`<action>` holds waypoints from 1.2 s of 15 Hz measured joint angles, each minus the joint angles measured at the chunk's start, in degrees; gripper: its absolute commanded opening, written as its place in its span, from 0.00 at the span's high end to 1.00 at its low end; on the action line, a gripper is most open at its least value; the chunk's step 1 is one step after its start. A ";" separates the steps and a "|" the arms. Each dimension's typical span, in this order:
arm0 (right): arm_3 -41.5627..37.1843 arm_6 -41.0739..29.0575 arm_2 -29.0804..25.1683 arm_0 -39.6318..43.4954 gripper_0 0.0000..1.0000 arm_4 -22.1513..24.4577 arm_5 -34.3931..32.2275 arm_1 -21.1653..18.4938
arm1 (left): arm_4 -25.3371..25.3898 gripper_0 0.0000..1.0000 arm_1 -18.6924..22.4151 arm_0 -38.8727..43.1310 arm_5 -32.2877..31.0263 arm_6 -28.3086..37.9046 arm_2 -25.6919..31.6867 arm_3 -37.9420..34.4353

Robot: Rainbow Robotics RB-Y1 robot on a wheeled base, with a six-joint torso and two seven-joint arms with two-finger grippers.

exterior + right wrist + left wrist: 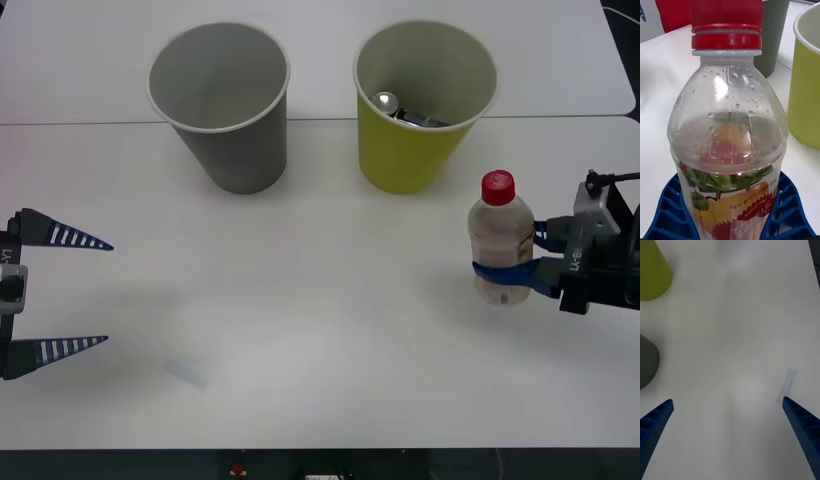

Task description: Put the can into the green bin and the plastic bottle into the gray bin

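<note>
While the plastic bottle point(501, 238) hangs upright above the white bench's point(300, 300) right side, the right end effector point(515, 255) pinches its labeled body. The wrist view reveals droplets inside. The can point(400, 108) lies in the green bin point(420, 100), beside the gray bin point(225, 105). The left end effector point(85, 292) hovers spread over open bench.

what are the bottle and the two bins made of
Plastic bottle: clear glossy plastic, see-through with droplets inside, red ribbed cap, printed label. Green bin and gray bin: matte, pale rolled rims, likely paper cups, possibly plastic.
</note>
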 measured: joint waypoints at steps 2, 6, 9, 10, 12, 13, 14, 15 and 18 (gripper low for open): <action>-5.18 -8.43 -0.26 -0.72 1.00 3.19 -1.74 -0.17 | 0.00 0.00 0.00 0.00 0.00 0.00 0.00 0.00; -11.72 -23.94 0.27 -5.41 1.00 7.11 -6.69 -0.69 | 0.00 0.00 0.00 0.00 0.00 0.00 0.00 0.00; -14.81 -34.25 4.02 -10.06 1.00 8.65 -6.72 -4.06 | 0.00 0.00 0.00 0.00 0.00 0.00 0.00 0.00; -16.35 -37.77 5.45 -11.77 1.00 10.15 -6.57 -5.49 | 0.00 0.00 0.00 0.00 0.00 0.00 0.00 0.00; -20.13 -45.70 9.49 -15.68 1.00 14.40 -5.72 -8.62 | 0.00 0.00 0.00 0.00 0.00 0.00 0.00 0.00; -21.25 -48.71 11.90 -17.59 1.00 16.08 -4.63 -10.06 | 0.00 0.00 0.00 0.00 0.00 0.00 0.00 0.00; -21.62 -50.66 14.38 -19.52 1.00 17.30 -3.13 -11.49 | 0.00 0.00 0.00 0.00 0.00 0.00 0.00 0.00; -21.42 -51.58 16.92 -21.69 1.00 18.10 -1.40 -12.77 | 0.00 0.00 0.00 0.00 0.00 0.00 0.00 0.00; -18.46 -51.76 22.05 -28.57 1.00 18.43 0.03 -14.13 | 0.00 0.00 0.00 0.00 0.00 0.00 0.00 0.00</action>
